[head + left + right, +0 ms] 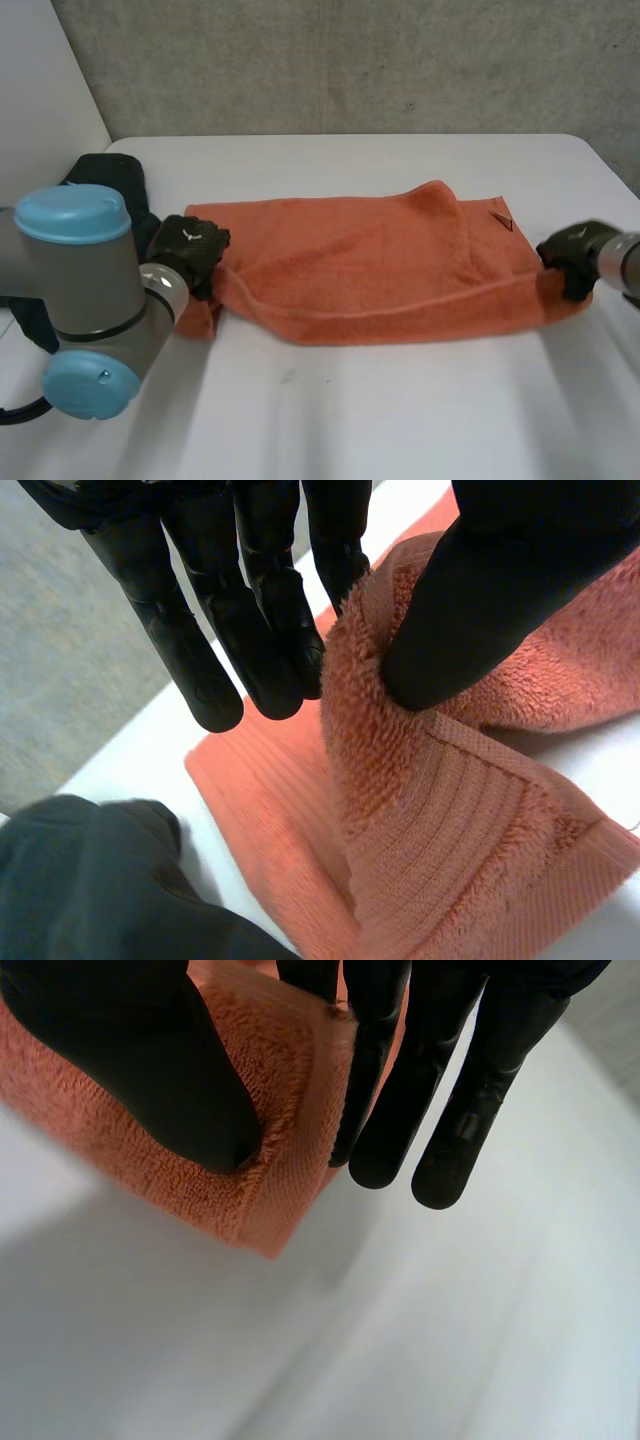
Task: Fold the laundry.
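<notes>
We see the orange towel (370, 265) stretched sideways across the middle of the white counter (400, 410), taken at both short ends. The left hand (190, 250) has the left end. In the left wrist view its thumb (480, 610) presses into a raised fold of the pile and one of the fingers (335, 550) closes on the other side of this fold, so the cloth is pinched. The other fingers hang nearly straight beside it.

The right hand (572, 258) has the near right corner. In the right wrist view its thumb lies on the corner and one finger sits behind the hem, pinching it, while the others point out straight over the counter.

The near long edge runs as a thick hem from one hand to the other. It is perhaps a little off the counter close to the hands, but the head view does not make this sure. The far edge lies flat, with a second layer folded over toward the right.

A dark cloth (110, 178) lies just beside the left hand, at the far left. A wide strip of counter shows in front of the near hem, and a narrower one lies between the far edge and the grey wall (350, 60).
</notes>
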### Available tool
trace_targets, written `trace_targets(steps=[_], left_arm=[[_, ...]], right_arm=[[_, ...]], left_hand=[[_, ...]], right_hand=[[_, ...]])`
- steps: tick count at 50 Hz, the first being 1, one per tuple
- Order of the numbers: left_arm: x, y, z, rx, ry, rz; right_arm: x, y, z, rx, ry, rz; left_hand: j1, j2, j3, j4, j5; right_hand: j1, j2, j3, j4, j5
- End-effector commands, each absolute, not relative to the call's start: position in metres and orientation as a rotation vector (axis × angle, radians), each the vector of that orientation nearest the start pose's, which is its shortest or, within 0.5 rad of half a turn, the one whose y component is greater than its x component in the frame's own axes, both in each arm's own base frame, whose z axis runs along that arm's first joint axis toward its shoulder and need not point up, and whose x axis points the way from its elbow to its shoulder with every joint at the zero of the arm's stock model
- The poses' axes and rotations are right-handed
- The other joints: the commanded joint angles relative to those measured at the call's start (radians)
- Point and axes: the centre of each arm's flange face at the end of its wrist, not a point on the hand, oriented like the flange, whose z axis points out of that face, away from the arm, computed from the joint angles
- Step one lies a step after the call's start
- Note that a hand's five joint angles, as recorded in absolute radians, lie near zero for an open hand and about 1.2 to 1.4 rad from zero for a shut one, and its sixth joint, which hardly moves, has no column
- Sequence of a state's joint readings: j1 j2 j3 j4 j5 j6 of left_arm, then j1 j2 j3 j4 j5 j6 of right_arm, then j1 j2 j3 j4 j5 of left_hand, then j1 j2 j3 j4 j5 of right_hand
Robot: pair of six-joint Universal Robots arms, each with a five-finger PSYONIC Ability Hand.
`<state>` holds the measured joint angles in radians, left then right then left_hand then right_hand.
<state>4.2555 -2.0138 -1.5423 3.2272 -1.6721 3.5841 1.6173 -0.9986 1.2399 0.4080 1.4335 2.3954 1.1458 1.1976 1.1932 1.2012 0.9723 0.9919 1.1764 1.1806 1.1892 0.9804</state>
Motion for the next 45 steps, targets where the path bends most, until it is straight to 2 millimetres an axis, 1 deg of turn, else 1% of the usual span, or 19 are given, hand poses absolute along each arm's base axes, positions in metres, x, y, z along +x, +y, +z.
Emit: trace_targets(steps=[1,7,10,13,19,23,24,26,28,30,32,35,37,39,40,41,43,44,45], left_arm=[[-0.260,-0.249,0.235,1.008,2.197,-1.882],[-0.248,-0.222,0.284,1.064,2.072,-1.912],[-0.243,-0.209,0.306,1.098,1.975,-1.934],[-0.240,-0.201,0.319,1.125,1.896,-1.963],[-0.245,-0.202,0.309,1.224,1.891,-1.932],[-0.254,-0.218,0.272,1.301,1.993,-1.802],[-0.257,-0.226,0.255,1.325,2.034,-1.738],[-0.259,-0.233,0.239,1.343,2.068,-1.682],[-0.265,-0.245,0.219,1.366,2.103,-1.624],[-0.270,-0.256,0.208,1.372,2.113,-1.606],[-0.277,-0.274,0.194,1.363,2.112,-1.607],[-0.284,-0.294,0.189,1.332,2.072,-1.659],[-0.291,-0.316,0.194,1.269,1.990,-1.751],[-0.296,-0.333,0.204,1.203,1.900,-1.846],[-0.299,-0.351,0.222,1.112,1.780,-1.957],[-0.301,-0.357,0.231,1.070,1.724,-2.008],[-0.305,-0.369,0.254,0.970,1.588,-2.126],[-0.308,-0.378,0.279,0.860,1.446,-2.243],[-0.309,-0.382,0.292,0.808,1.378,-2.298]], right_arm=[[0.162,-0.328,0.283,-1.213,2.553,-1.773],[0.158,-0.288,0.341,-1.386,2.443,-1.823],[0.150,-0.275,0.359,-1.448,2.434,-1.880],[0.145,-0.271,0.366,-1.473,2.436,-1.922],[0.143,-0.268,0.353,-1.497,2.470,-1.848],[0.144,-0.271,0.328,-1.503,2.514,-1.708],[0.145,-0.274,0.323,-1.503,2.520,-1.678],[0.145,-0.292,0.298,-1.497,2.545,-1.580],[0.147,-0.304,0.284,-1.491,2.552,-1.547],[0.151,-0.319,0.268,-1.497,2.560,-1.542],[0.155,-0.328,0.263,-1.492,2.569,-1.578],[0.165,-0.350,0.258,-1.434,2.592,-1.712],[0.176,-0.361,0.257,-1.404,2.567,-1.809],[0.190,-0.379,0.266,-1.328,2.493,-2.015],[0.194,-0.385,0.273,-1.293,2.452,-2.099],[0.198,-0.391,0.280,-1.250,2.409,-2.184],[0.204,-0.405,0.306,-1.094,2.249,-2.434],[0.206,-0.409,0.316,-1.034,2.183,-2.514],[0.208,-0.416,0.337,-0.915,2.022,-2.678]], left_hand=[[0.250,0.199,0.203,0.195,0.249],[0.250,0.199,0.203,0.195,0.249],[0.250,0.199,0.203,0.195,0.249],[0.250,0.199,0.203,0.195,0.249],[0.250,0.199,0.203,0.195,0.249],[0.250,0.199,0.203,0.195,0.249],[0.250,0.199,0.203,0.195,0.249],[0.250,0.199,0.203,0.195,0.249],[0.250,0.199,0.203,0.195,0.249],[0.250,0.199,0.203,0.195,0.249],[0.250,0.199,0.203,0.195,0.249],[0.250,0.199,0.203,0.195,0.249],[0.250,0.199,0.203,0.195,0.249],[0.250,0.199,0.203,0.195,0.249],[0.250,0.199,0.203,0.195,0.249],[0.250,0.199,0.203,0.195,0.249],[0.250,0.199,0.203,0.195,0.249],[0.250,0.199,0.203,0.195,0.249],[0.250,0.199,0.203,0.195,0.249]], right_hand=[[0.404,0.220,0.216,0.207,0.241],[0.404,0.220,0.216,0.207,0.241],[0.404,0.220,0.216,0.207,0.241],[0.404,0.220,0.216,0.207,0.241],[0.404,0.220,0.216,0.207,0.241],[0.404,0.220,0.216,0.207,0.241],[0.404,0.220,0.216,0.207,0.241],[0.404,0.220,0.216,0.207,0.241],[0.404,0.220,0.216,0.207,0.241],[0.404,0.220,0.216,0.207,0.241],[0.404,0.220,0.216,0.207,0.241],[0.404,0.220,0.216,0.207,0.241],[0.404,0.220,0.216,0.207,0.241],[0.404,0.220,0.216,0.207,0.241],[0.404,0.220,0.216,0.207,0.241],[0.404,0.220,0.216,0.207,0.241],[0.404,0.220,0.216,0.207,0.241],[0.404,0.220,0.216,0.207,0.241],[0.404,0.220,0.216,0.207,0.241]])
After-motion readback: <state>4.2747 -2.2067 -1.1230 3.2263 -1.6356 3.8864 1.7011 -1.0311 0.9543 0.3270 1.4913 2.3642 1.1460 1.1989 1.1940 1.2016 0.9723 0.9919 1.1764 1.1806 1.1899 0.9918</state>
